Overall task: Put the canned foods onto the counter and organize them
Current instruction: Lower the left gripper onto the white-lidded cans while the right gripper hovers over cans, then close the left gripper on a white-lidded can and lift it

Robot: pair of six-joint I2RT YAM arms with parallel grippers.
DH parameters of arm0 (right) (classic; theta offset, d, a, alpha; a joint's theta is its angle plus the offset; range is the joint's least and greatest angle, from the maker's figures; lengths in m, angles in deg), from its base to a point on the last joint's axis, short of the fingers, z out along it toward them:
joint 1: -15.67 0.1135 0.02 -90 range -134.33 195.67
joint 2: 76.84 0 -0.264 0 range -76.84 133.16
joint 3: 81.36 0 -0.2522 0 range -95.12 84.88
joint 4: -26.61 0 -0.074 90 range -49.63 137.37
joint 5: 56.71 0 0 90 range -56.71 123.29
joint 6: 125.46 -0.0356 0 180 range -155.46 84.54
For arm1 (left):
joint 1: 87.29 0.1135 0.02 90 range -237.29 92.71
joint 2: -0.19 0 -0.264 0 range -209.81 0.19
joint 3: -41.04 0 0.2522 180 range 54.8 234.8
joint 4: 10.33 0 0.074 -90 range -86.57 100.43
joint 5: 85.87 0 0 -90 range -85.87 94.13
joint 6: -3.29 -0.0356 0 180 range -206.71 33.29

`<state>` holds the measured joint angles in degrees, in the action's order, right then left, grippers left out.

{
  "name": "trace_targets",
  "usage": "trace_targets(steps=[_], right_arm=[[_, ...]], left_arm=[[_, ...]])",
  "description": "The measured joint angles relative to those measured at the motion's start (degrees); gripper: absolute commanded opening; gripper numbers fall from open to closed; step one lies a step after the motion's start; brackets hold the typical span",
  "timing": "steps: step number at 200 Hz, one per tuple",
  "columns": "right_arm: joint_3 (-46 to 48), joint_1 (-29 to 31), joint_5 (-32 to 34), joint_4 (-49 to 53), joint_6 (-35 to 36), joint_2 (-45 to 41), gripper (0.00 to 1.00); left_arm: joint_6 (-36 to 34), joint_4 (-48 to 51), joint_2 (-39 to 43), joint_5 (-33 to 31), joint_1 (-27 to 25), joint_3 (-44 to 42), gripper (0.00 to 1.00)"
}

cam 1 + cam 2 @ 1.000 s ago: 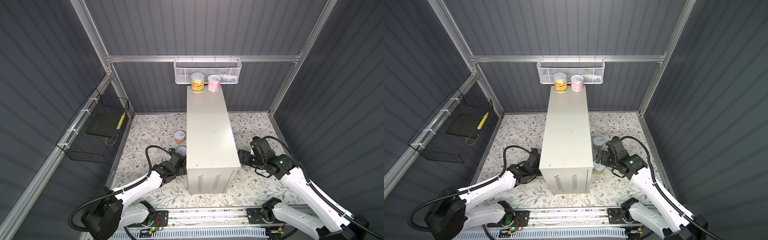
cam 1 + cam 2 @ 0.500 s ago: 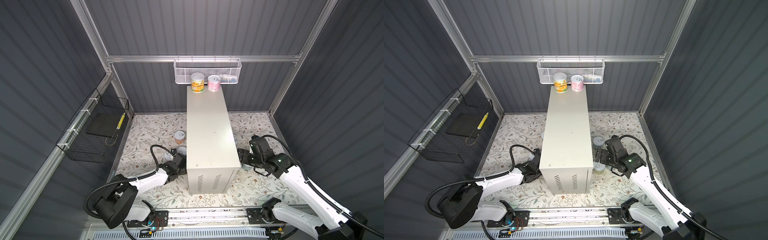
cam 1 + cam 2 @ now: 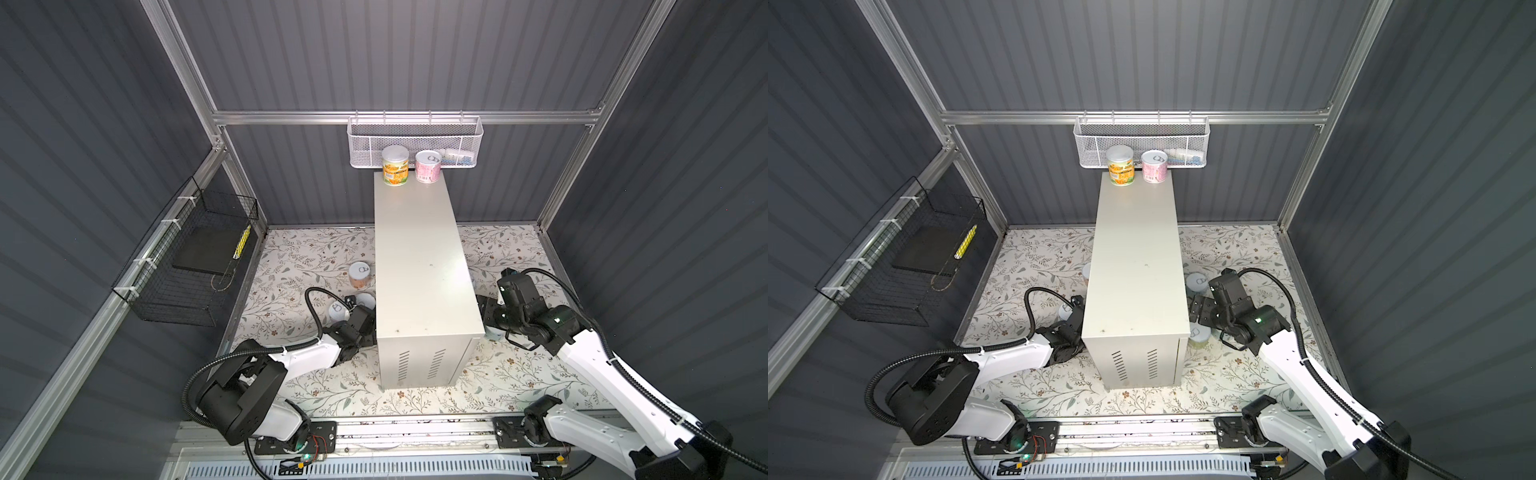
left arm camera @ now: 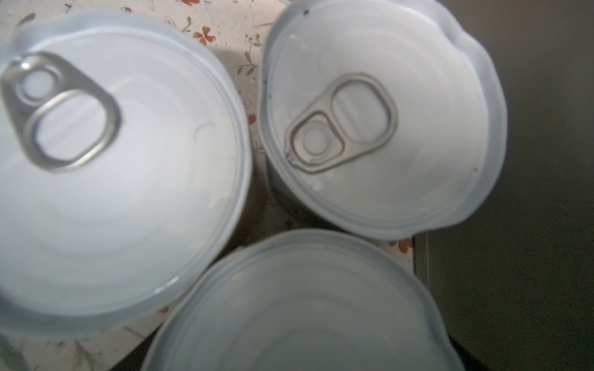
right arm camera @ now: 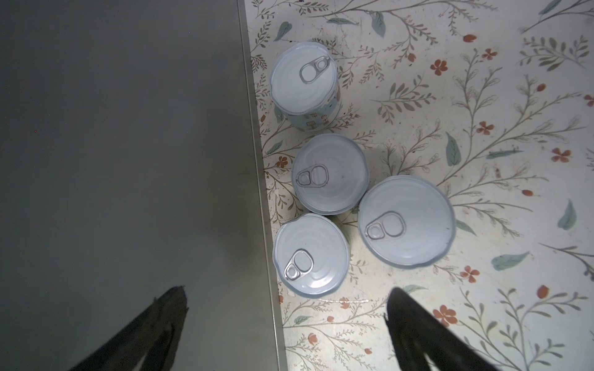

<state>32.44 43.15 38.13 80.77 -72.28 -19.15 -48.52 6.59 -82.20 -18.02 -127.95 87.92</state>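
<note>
Low beside the bench [image 3: 419, 266], the right claw [image 5: 286, 334] is held spread wide, with no can gripped. In the right wrist view four cans are seen just ahead of it, upright on the floral mat [image 5: 482, 160] along the bench's wall. The nearest can [image 5: 310, 255] is set just ahead of the gap, close against that wall. One finger [image 5: 160, 331] is seen over the grey wall and the other over the mat.

On the bench's other side the left claw [image 3: 360, 309] is set low among three cans. In the left wrist view the frame is filled by their lids: a near lid [image 4: 305, 305] right under the camera and two pull-tab lids [image 4: 379, 122] packed close beyond it. The fingers are not clearly shown, so it cannot be told whether this claw is spread or pinched on a can.

Two cans are already stood on the bench's far end, side by side: a yellow can [image 3: 395, 168] and a pink can [image 3: 428, 166], just in front of a white basket [image 3: 415, 137]. A black basket [image 3: 187, 266] is hung on the left wall.

Both groups on the mat are crowded by the bench's wall and by each other.

In a top view only a far lid [image 3: 1197, 282] and a second lid [image 3: 1199, 334] of the right group are shown; the rest is hidden by the bench and arm.
</note>
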Motion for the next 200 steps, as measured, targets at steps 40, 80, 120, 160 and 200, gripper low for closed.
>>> trace_targets(steps=[40, 80, 120, 160, 200], right_arm=[[0.0, 0.0, -1.6, -0.1, 0.0, 0.1, 0.96], [0.0, 0.8, -1.6, 2.2, -0.3, -0.9, 0.95], [0.0, 4.7, -0.1, 6.6, -2.4, -4.0, 0.93], [0.0, 10.0, 2.1, 9.6, -6.1, -5.5, 0.92], [0.0, 13.6, 4.3, 10.8, -8.8, -5.3, 0.92]], left_arm=[[-0.1, 1.2, 0.7, -1.7, 0.0, 0.0, 0.69], [-0.3, 6.5, 3.1, -3.4, -0.3, 0.4, 0.55], [-1.5, 13.7, 8.4, -3.8, -0.6, 4.5, 0.49], [-3.5, 20.5, 12.1, -4.9, -0.6, 13.2, 0.47], [-6.4, 26.1, 13.0, -6.7, -0.5, 20.6, 0.48]])
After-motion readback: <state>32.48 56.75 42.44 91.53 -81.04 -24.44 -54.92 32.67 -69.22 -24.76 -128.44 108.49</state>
